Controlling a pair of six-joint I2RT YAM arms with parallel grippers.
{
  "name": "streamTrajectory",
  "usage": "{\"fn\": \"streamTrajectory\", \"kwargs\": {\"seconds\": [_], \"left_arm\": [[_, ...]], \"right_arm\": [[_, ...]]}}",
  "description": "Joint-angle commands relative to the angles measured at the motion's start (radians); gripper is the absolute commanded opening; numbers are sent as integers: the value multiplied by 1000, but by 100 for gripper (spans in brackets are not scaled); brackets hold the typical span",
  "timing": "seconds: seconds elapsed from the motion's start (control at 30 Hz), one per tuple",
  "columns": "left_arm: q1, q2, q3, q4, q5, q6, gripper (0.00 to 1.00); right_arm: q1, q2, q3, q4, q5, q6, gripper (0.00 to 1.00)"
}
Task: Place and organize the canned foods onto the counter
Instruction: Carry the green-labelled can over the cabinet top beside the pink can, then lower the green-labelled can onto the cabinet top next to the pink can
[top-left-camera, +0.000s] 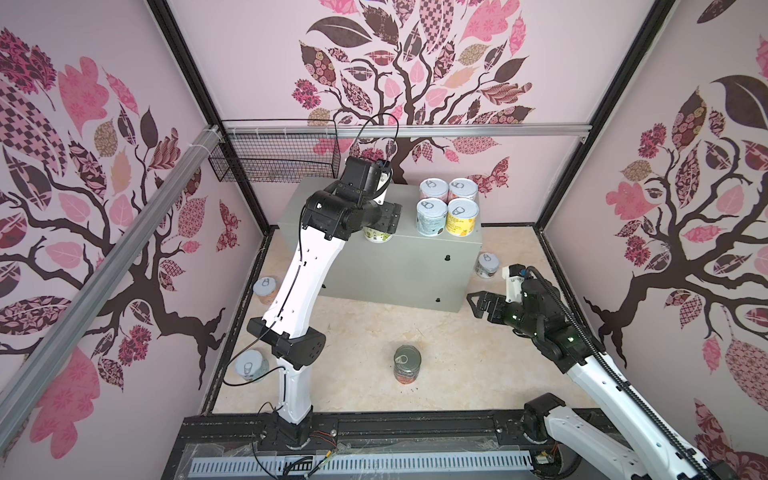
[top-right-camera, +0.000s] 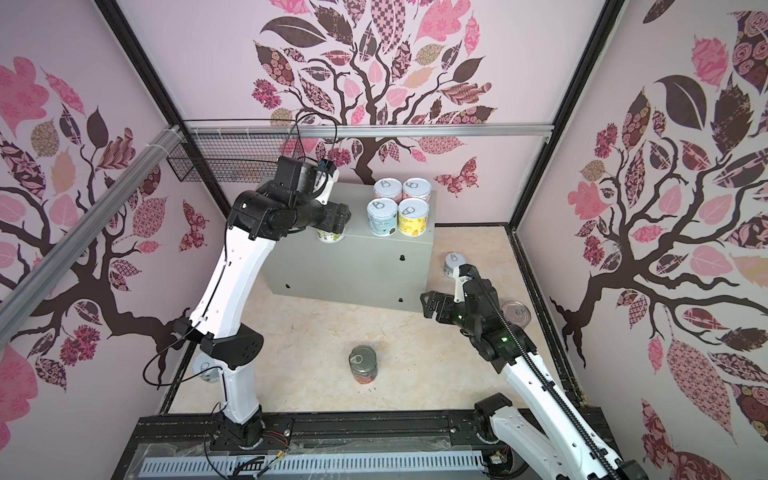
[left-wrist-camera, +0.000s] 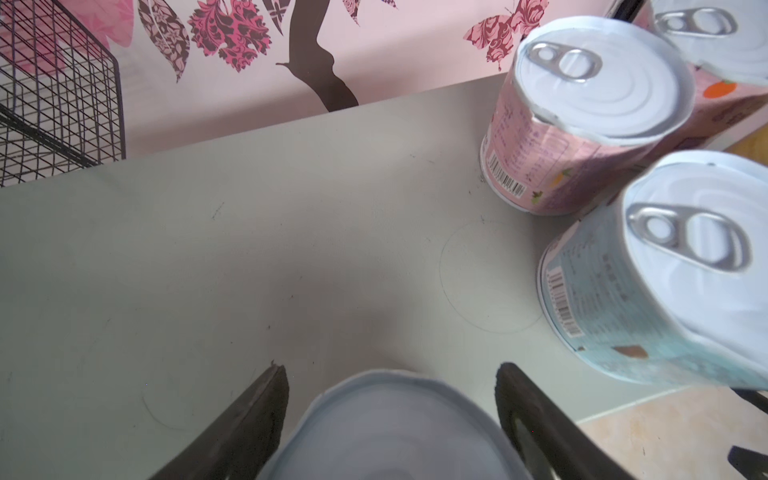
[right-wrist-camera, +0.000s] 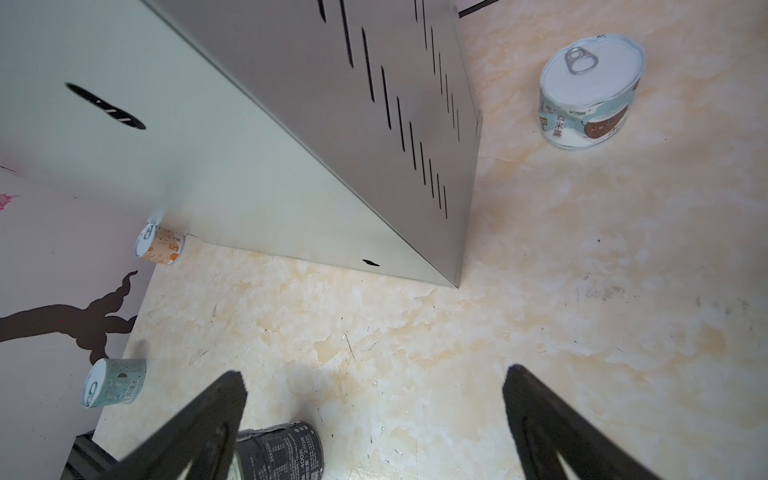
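marble floor (top-left-camera: 436, 340): reddish can (top-left-camera: 407, 365) (upright) before counter (top-left-camera: 399, 266), apart.

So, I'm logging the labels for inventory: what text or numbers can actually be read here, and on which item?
"400" and "240": dark can by the right gripper; its other print is too small.
"西米露": pale blue can on the floor.
Cans on the counter, pink and blue: barcodes and fine print, too blurred.

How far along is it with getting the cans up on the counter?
Done: four cans stand in a square on the counter. In hand: the left gripper holds a fifth, green-labelled can in the air at the counter's front edge, fingers against its sides. Left: five cans on the floor, including the tall can.
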Motion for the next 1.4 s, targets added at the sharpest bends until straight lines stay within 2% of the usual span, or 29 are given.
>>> {"fn": "streamTrajectory", "kwargs": {"seconds": [0.0,0.67,0.87,1.13,1.37], "left_arm": [[-4,34,35,46,-19,9,82],[-3,89,27,246,-40,28,85],[-3,-16,-113,382,-37,27,88],[-3,-125,-177,401,4,12,92],[-3,-281,-401,480,55,-20,97]], "right_arm": [[8,-18,12,-1,9,-6,100],[9,-35,7,-2,11,-12,100],[9,-37,7,3,-8,-11,100],[9,-43,8,1,-10,-13,100],[9,-48,10,0,-16,-15,100]]}}
